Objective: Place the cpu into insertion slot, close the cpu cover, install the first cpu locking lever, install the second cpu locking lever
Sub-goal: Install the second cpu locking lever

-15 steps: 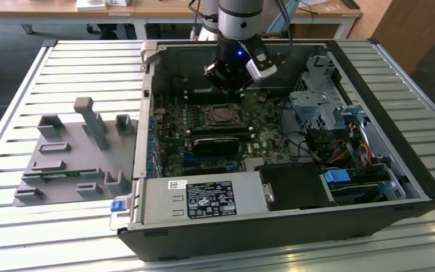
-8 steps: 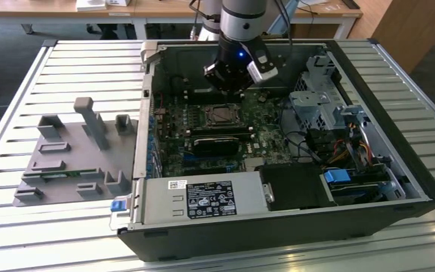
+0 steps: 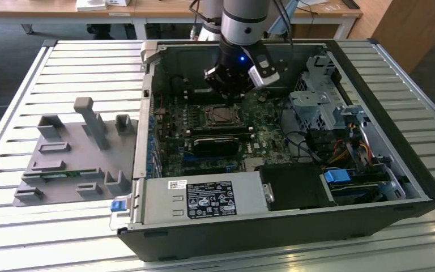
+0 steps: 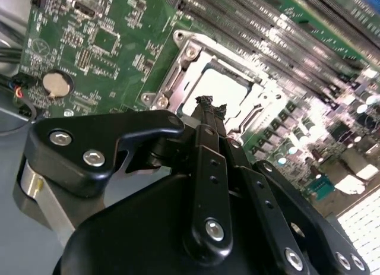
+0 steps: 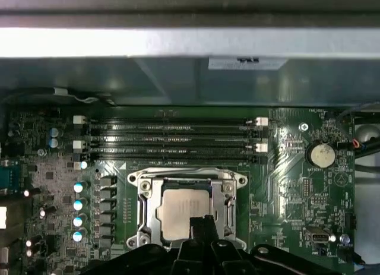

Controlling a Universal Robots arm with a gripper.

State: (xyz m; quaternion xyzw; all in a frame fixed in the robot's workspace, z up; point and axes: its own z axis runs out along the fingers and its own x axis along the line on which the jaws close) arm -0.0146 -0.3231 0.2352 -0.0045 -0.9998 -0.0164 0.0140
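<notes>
Exterior view: we see the gripper (image 3: 230,93) hanging inside the open computer case (image 3: 399,187), which lies on a slatted metal worktop (image 3: 66,62).
Exterior view, socket: the insertion slot (image 3: 221,115) sits on the green motherboard (image 3: 174,148), just nearer to us than the gripper, and a pale square shows at its centre.
Exterior view, surroundings: a black ribbed block (image 3: 216,143) lies just nearer than the slot, a grey power supply (image 3: 202,199) fills the near edge of the case, and a grey fixture plate (image 3: 70,161) rests on the worktop at the exterior view's left, close beside the case.
Second wrist view: we look along the black fingers (image 4: 209,117), which meet at a narrow tip with no visible gap, so we read them as closed on nothing.
Second wrist view, chip: the cpu (image 4: 224,92) lies in the insertion slot (image 4: 172,85) just past the fingertips; we cannot tell whether the tip touches it.
Second wrist view, board: a round coin battery (image 4: 54,84) sits on the motherboard (image 4: 113,25), apart from the slot.
First wrist view: the cpu (image 5: 181,211) lies flat in the slot, framed by the cpu cover (image 5: 149,212), which appears folded down around it.
First wrist view, fingers: the dark fingers (image 5: 203,227) overlap the chip's edge.
First wrist view, board: long memory slots (image 5: 169,137) run beside the socket.
</notes>
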